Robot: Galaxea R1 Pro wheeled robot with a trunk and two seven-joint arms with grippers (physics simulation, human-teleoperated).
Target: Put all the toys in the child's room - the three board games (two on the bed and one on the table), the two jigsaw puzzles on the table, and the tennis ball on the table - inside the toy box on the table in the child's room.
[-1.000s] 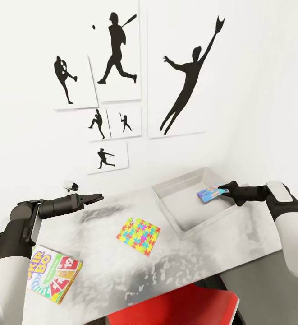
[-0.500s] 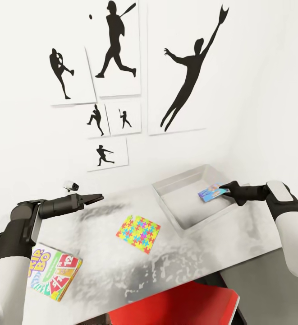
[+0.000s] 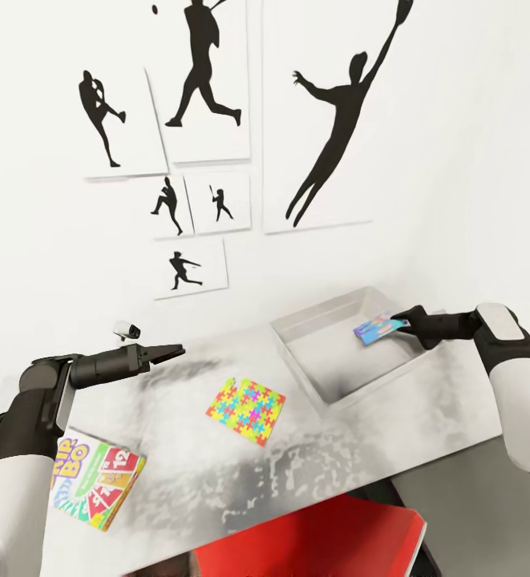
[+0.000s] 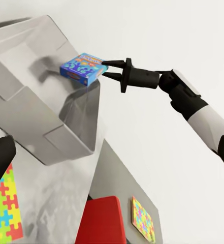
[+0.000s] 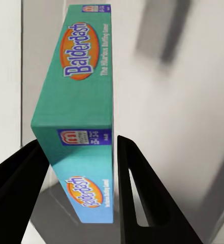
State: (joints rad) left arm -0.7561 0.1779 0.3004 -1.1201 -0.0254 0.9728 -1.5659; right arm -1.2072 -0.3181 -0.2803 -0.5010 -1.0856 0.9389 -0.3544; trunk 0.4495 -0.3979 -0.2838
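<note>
Board game (image 3: 379, 328) between right pincer (image 3: 402, 324) fingers

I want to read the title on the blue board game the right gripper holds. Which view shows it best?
The right wrist view: the blue board game sits close up between the right gripper fingers, and "Balderdash" is readable. The left wrist view shows the whole box over the toy box, print unreadable. The head view shows it small.
</note>
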